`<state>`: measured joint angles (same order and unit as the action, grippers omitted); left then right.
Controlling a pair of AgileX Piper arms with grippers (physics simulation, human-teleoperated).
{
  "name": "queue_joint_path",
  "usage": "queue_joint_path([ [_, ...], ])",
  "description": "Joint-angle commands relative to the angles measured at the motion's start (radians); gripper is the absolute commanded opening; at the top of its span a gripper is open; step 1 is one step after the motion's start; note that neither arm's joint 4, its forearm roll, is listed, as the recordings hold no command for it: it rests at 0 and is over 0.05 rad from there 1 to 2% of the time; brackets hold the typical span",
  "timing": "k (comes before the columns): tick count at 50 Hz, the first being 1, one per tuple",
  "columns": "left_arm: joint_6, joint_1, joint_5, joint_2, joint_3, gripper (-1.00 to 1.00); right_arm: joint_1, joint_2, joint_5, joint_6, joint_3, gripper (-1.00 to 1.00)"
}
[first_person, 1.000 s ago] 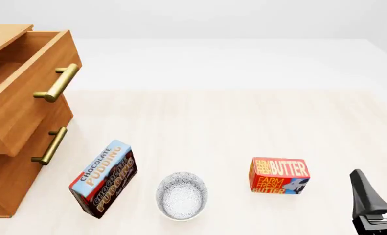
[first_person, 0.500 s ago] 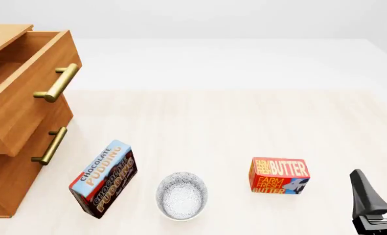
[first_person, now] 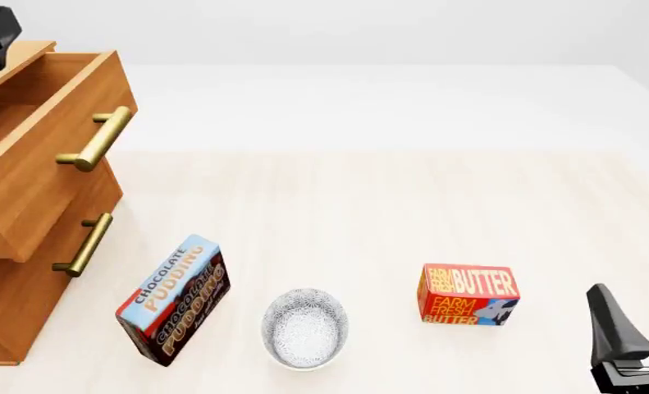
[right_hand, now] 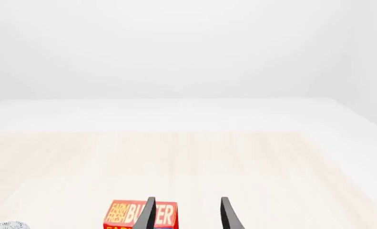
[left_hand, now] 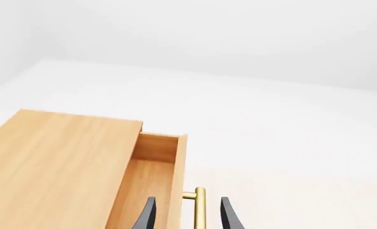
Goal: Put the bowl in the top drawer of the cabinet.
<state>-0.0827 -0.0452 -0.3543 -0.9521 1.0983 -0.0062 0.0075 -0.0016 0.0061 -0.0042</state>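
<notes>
Bowl [first_person: 304,327] sits on surface [first_person: 357,213] between pudding box [first_person: 173,299] and butter box [first_person: 468,294]. Top drawer [first_person: 42,139] pulled open. Left gripper [left_hand: 185,213] fingers spread above drawer handle [left_hand: 199,209]; right gripper [right_hand: 186,213] fingers spread, empty.

One bowl [first_person: 304,328]; two boxes (pudding [first_person: 173,300], butter [first_person: 468,295]); one cabinet [first_person: 34,197]

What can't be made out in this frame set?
- Top drawer inside: front view shows only part of it; left wrist view is cut by the bottom edge.
- Left gripper: only a dark corner shows in front view.
- Bowl: a sliver at the right wrist view's edge.
</notes>
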Motion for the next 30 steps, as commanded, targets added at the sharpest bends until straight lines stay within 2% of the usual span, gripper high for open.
queue_joint_path([
  [1, -0.029, -0.002, 0.025, -0.038, -0.023, 1.0, 0.0, 0.0, 0.0, 0.0, 0.0, 1.0],
  [30, -0.071, -0.016, 0.042, -0.079, -0.088, 1.0, 0.0, 0.0, 0.0, 0.0, 0.0, 1.0],
])
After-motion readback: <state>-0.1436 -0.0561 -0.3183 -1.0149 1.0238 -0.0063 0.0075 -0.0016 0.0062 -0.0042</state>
